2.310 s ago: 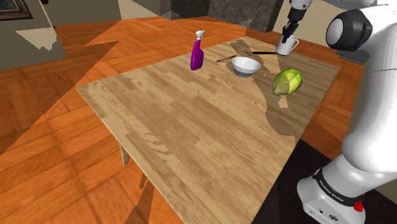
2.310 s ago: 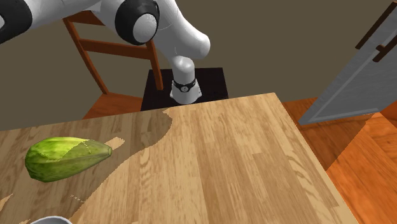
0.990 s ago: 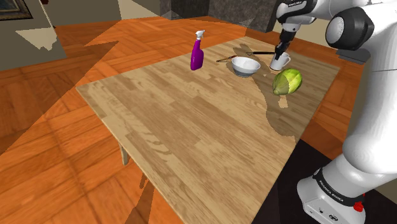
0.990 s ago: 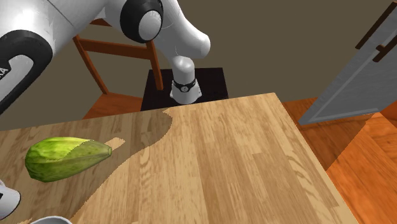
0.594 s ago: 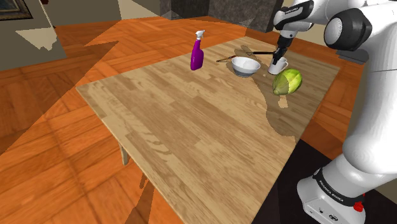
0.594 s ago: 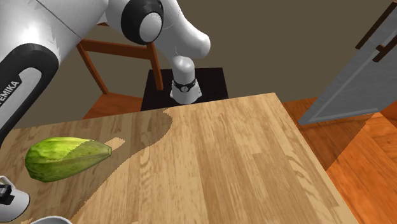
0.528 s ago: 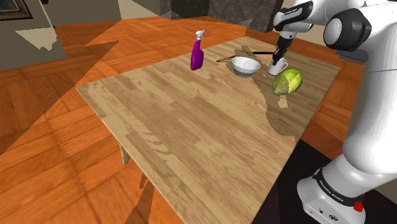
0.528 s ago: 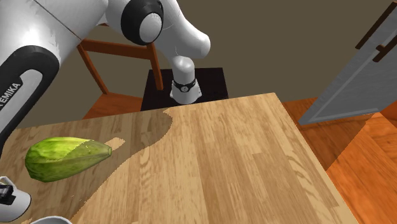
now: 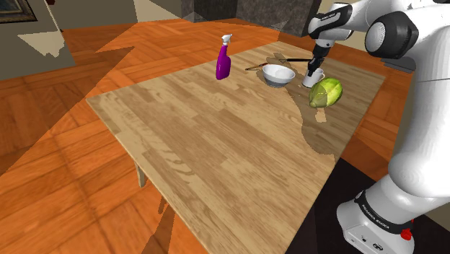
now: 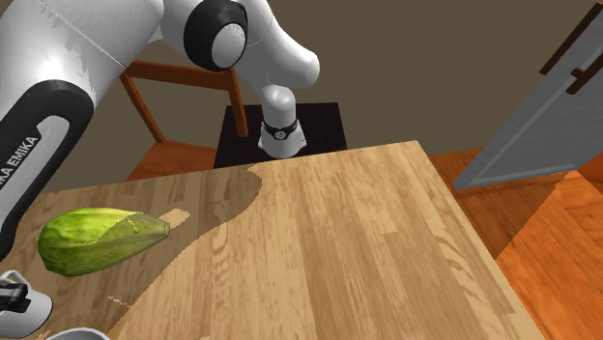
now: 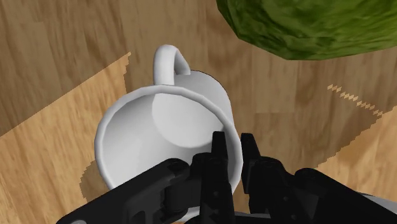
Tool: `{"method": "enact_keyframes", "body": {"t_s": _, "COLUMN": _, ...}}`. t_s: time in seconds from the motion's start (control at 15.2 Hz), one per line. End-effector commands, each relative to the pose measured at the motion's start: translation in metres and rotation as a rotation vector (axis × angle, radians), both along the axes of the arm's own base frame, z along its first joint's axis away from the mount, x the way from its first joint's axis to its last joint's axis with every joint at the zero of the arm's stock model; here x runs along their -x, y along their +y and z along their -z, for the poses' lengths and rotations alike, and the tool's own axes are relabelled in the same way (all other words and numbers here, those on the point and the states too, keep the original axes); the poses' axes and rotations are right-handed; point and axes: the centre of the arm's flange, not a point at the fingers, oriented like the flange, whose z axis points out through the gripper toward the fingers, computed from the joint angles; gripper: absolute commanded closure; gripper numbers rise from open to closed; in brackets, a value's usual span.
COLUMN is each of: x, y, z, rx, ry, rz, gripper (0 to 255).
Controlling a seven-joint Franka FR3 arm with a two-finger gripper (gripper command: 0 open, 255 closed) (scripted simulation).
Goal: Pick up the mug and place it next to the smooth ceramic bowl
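Note:
A white mug (image 9: 312, 78) stands upright and very low over the wooden table (image 9: 216, 151), between a white bowl (image 9: 278, 74) and a green cabbage (image 9: 325, 92). I cannot tell whether its base touches the wood. My black gripper (image 9: 315, 68) comes down from above, shut on the mug's rim. In the wrist view the gripper (image 11: 233, 145) has one finger inside the mug (image 11: 159, 130) and one outside its wall, about a quarter turn round from the handle. In the second exterior view the mug (image 10: 23, 305) sits by the cabbage (image 10: 97, 239), with the bowl's rim (image 10: 77, 334) at the lower edge.
A purple spray bottle (image 9: 223, 61) stands to the shoulder view's left of the bowl. A dark-handled utensil (image 9: 296, 59) and a thin stick (image 9: 255, 68) lie behind the bowl. Beyond the table stand a wooden chair (image 10: 164, 72) and a grey door (image 10: 541, 126).
My gripper has carried the mug down from above the table's far edge and in toward the gap between the bowl and the cabbage. It stays shut on the rim.

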Motion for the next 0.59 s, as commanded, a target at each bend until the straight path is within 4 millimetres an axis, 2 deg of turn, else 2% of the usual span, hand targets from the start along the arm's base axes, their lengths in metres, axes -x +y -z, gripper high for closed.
{"method": "enact_keyframes", "body": {"t_s": 0.0, "x": 0.000, "y": 0.000, "z": 0.000, "rx": 0.000, "ry": 0.000, "rz": 0.000, "gripper": 255}}
{"method": "enact_keyframes", "body": {"t_s": 0.07, "x": 0.000, "y": 0.000, "z": 0.000, "rx": 0.000, "ry": 0.000, "rz": 0.000, "gripper": 0}}
{"method": "enact_keyframes", "body": {"t_s": 0.4, "x": 0.000, "y": 0.000, "z": 0.000, "rx": 0.000, "ry": 0.000, "rz": 0.000, "gripper": 0}}
{"method": "enact_keyframes", "body": {"t_s": 0.53, "x": 0.001, "y": 0.002, "z": -0.027, "rx": 0.000, "ry": 0.000, "rz": 0.000, "gripper": 0}}
